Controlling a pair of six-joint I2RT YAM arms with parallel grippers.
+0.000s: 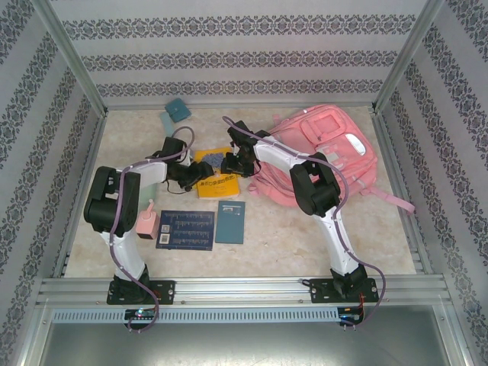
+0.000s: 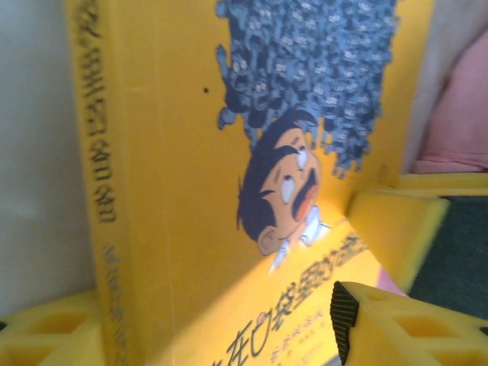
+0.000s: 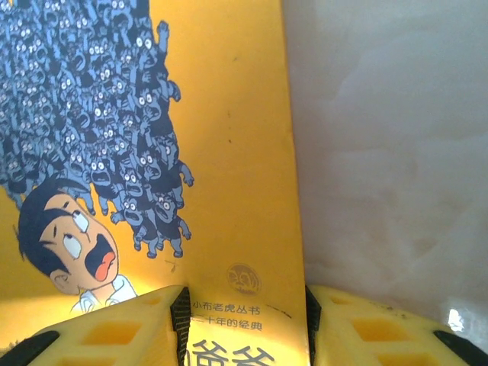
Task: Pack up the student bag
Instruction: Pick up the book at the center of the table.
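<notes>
The student bag (image 1: pixel 332 149), a large pink backpack, lies at the back right; its pink fabric (image 2: pixel 457 114) also shows in the left wrist view. A yellow picture book (image 1: pixel 216 174) with a cartoon boy on the cover lies just left of it. My left gripper (image 1: pixel 200 178) is at the book's left side, jaws open wide astride its spine corner (image 2: pixel 210 320). From the bag side my right gripper (image 1: pixel 232 162) reaches the book. It is open (image 3: pixel 244 320), one finger over the cover (image 3: pixel 122 335) and the other at the book's right edge.
Near the front lie a dark blue book (image 1: pixel 185 229) and a teal notebook (image 1: pixel 230 222), with a small pink box-like item (image 1: pixel 149 223) to their left. Two teal items (image 1: pixel 175 111) sit at the back left. Patterned walls close in three sides.
</notes>
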